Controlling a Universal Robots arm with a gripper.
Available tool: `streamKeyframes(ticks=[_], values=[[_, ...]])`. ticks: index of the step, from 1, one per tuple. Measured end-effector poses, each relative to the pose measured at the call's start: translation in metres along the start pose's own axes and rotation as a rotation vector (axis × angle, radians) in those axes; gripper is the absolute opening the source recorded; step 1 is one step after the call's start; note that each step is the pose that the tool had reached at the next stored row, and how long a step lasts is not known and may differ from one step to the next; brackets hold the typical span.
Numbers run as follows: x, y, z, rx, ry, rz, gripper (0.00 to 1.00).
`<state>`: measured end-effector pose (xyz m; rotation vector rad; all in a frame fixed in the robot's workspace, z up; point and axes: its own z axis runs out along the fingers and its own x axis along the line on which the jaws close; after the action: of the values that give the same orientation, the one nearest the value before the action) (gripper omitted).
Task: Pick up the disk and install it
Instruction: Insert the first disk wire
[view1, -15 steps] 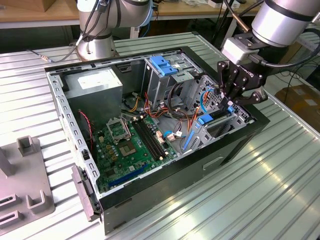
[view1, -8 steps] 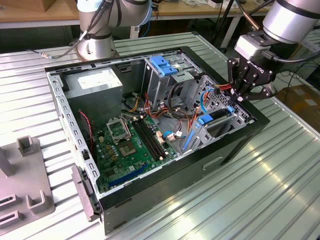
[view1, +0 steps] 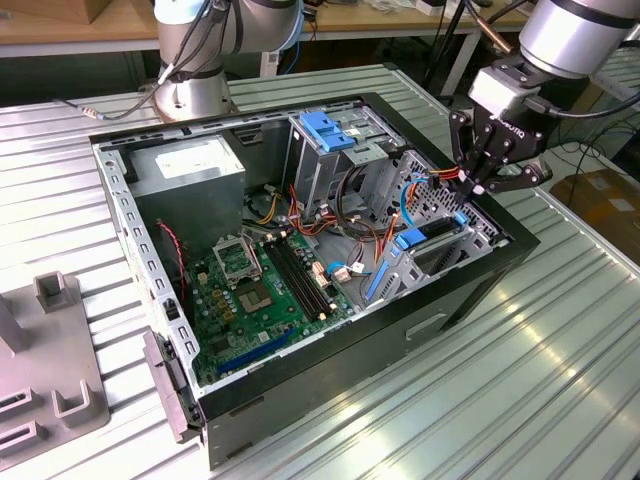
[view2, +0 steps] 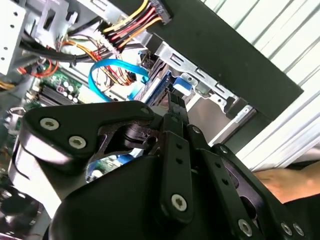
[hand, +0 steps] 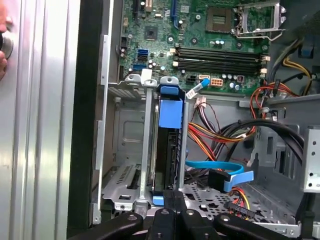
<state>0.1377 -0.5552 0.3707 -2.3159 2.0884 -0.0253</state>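
Observation:
The disk (view1: 412, 238), grey metal in bright blue carrier rails, sits on edge in the metal bay at the end of the open computer case (view1: 300, 395) on the exterior view's right. In the first wrist view the disk (hand: 169, 135) stands in its slot with a blue tab at the end. My gripper (view1: 476, 186) hovers just over the bay. Its black fingers (hand: 172, 200) are pressed together, right at the disk's near end. In the second wrist view my gripper (view2: 175, 102) points at the blue rail end of the disk (view2: 181, 82). Nothing shows between the fingers.
A tall drive cage with a blue latch (view1: 330, 130) stands behind the bay. Red, yellow and blue cables (hand: 220, 175) crowd beside the disk. The green motherboard (view1: 260, 285) and power supply (view1: 190, 170) fill the case. A grey fixture (view1: 50, 385) lies on the ribbed table.

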Motion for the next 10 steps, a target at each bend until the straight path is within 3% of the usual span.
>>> streamKeyframes(ticks=[2, 7, 10], values=[[-0.0001, -0.0009, 0.0001, -0.0001, -0.0008, -0.027, 0.1], [-0.0042, -0.0103, 0.0003, -0.0001, -0.0011, -0.039, 0.1], [-0.0138, -0.0172, 0.0005, -0.0002, -0.0002, -0.04, 0.1]])
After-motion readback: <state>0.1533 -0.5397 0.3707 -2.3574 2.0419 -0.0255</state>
